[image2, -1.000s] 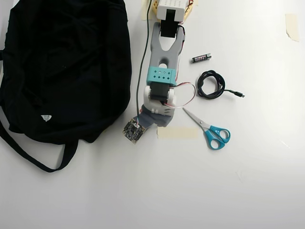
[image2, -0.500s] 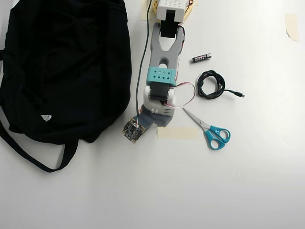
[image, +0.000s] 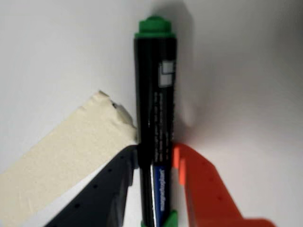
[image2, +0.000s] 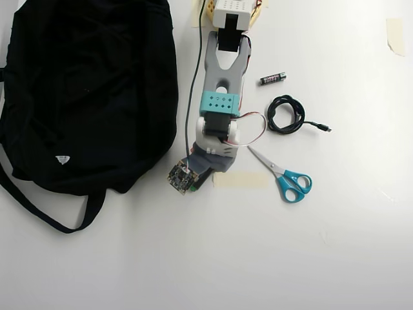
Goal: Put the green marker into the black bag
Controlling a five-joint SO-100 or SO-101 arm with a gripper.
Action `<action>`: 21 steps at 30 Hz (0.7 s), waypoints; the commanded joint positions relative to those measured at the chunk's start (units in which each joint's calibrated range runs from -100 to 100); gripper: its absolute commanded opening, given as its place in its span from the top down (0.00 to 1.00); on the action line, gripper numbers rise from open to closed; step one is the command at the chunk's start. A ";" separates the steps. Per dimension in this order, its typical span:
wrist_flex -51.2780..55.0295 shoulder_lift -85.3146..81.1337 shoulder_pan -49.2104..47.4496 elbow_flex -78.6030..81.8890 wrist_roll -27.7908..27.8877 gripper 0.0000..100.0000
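In the wrist view the green marker (image: 155, 109) lies on the white table, its dark printed barrel running up to a small green end. My gripper (image: 155, 152) has its black finger (image: 109, 189) against the barrel's left side and its orange finger (image: 199, 189) against the right side, shut on it. From overhead the black bag (image2: 84, 84) fills the left of the table. The arm's wrist (image2: 216, 145) is just right of the bag's lower corner and covers the gripper. A dark sliver of the marker (image2: 202, 181) pokes out under the wrist.
A strip of beige tape (image2: 240, 179) is stuck to the table beside the wrist, close to the marker. Blue-handled scissors (image2: 287, 177), a coiled black cable (image2: 286, 114) and a small battery (image2: 272, 78) lie to the right. The bag's strap (image2: 45, 206) loops toward the front.
The wrist has shifted slightly, and a dark sliver of the marker now shows beneath it next to the camera board. Everything else is still.
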 commanded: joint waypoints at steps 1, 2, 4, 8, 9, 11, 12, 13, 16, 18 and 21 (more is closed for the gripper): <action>0.45 0.60 -0.67 0.80 -0.13 0.95; 0.45 0.60 -0.67 0.80 -0.13 0.97; 0.45 0.60 -0.67 0.80 -0.13 0.98; 0.88 0.60 -0.67 0.80 -0.13 0.98; 1.14 0.60 -0.67 0.80 -0.13 0.98; 1.31 0.60 -0.67 0.71 -0.18 0.98; 1.40 0.52 -0.67 0.71 -0.18 0.98; 1.75 0.52 -0.67 0.44 -0.18 0.98; 2.18 0.18 -0.67 -0.01 -0.18 0.98; 2.18 -0.40 -0.67 -0.01 -0.18 0.98; 3.12 -0.73 -0.74 -0.19 0.03 0.98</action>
